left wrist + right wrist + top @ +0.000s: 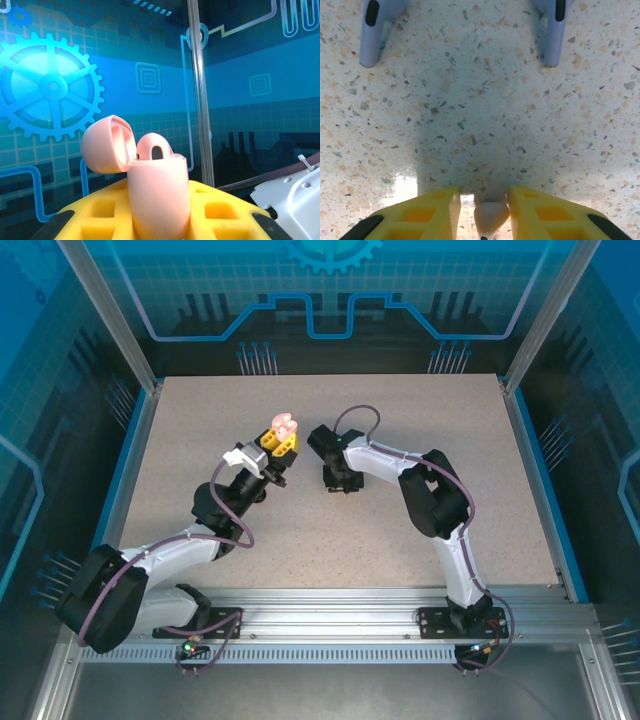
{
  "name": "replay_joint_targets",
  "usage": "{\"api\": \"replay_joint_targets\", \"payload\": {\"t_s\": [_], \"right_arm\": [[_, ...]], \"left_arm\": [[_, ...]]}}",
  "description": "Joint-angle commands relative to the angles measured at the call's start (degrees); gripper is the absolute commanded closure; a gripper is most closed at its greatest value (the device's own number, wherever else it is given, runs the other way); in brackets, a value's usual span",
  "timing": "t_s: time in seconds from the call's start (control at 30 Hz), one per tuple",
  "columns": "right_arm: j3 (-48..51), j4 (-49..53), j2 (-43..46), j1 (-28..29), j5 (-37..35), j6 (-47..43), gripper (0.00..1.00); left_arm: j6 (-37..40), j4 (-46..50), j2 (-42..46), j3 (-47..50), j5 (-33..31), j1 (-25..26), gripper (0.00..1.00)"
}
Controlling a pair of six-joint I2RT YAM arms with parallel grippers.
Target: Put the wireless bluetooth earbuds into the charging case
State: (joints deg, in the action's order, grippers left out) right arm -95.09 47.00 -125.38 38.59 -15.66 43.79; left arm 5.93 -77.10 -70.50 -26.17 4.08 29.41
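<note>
Pinching open case (159, 195) in raised left end effector (283, 440), mid-frame. Pointing right end effector (484, 196) down over tabletop (480, 100), straddling earbud (491, 216); grip unclear.

The charging case (159, 200) is pale pink with a smooth, rounded body. It stands upright, raised clear of the table (450, 460), above the table's middle and slightly toward its left half. The lid (106, 145) is hinged open and tilted back to one side, exposing its hollow inner face. A pale pink arched part rises from the open mouth; whether it is an earbud cannot be determined. One earbud (491, 215), pale pink with a rounded bulb and a dark tip, sits close over the table surface; contact with the table cannot be determined.
</note>
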Motion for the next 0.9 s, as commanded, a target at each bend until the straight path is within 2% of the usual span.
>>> {"api": "replay_joint_targets", "payload": {"t_s": [0.0, 0.47, 0.87], "right_arm": [[2.57, -0.5, -0.57, -0.5, -0.26, 1.45, 0.7], [7.61, -4.53, 5.65, -1.5, 0.27, 1.0, 0.82], [11.42, -7.8, 20.31, -2.39, -0.94, -0.61, 0.83]], "left_arm": [[-0.49, -3.07, -0.16, -0.16, 0.06, -0.48, 1.0], [-0.52, -3.03, -0.08, -0.02, 0.14, -0.42, 1.0], [-0.84, -3.05, -0.6, -0.65, 1.59, -0.44, 1.0]]}}
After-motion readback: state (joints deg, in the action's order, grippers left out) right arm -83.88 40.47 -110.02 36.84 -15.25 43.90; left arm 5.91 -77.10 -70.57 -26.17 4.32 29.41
